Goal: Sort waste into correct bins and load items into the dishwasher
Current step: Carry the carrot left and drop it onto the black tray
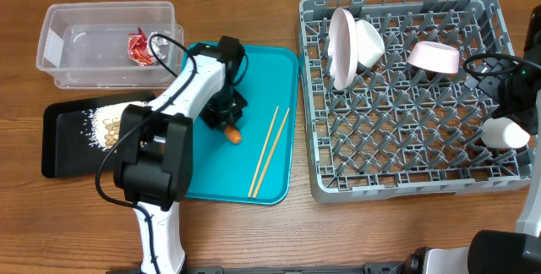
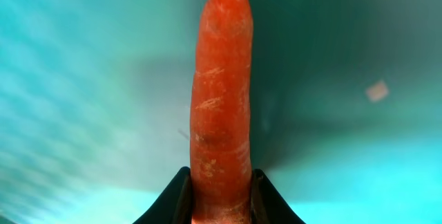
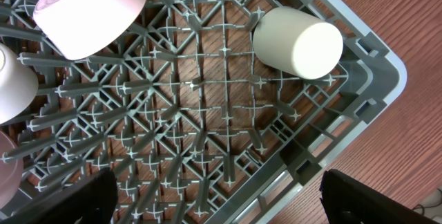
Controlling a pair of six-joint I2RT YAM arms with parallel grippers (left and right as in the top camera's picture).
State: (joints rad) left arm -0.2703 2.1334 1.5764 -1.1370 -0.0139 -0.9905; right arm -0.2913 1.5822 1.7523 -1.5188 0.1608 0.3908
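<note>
My left gripper (image 1: 228, 126) is shut on the orange carrot (image 1: 233, 135) over the teal tray (image 1: 283, 79); the left wrist view shows the carrot (image 2: 222, 92) between the black fingers (image 2: 221, 196). The chopsticks (image 1: 269, 150) lie on that tray. The red-and-silver wrapper (image 1: 138, 46) is in the clear tub (image 1: 59, 20). Peanut scraps (image 1: 107, 125) lie in the black tray (image 1: 63, 151). In the grey dish rack (image 1: 406, 191) stand a plate (image 1: 341, 46), a bowl (image 1: 369, 41), a pinkish bowl (image 1: 434, 57) and a cup (image 1: 505, 134). My right gripper (image 3: 217, 196) is open above the rack (image 3: 207, 113), near the cup (image 3: 298, 42).
The black tray sits at the left, in front of the clear tub, and the teal tray is between it and the rack. Bare wooden table (image 1: 355, 232) runs along the front edge. The right wrist view also shows the pinkish bowl (image 3: 90, 10).
</note>
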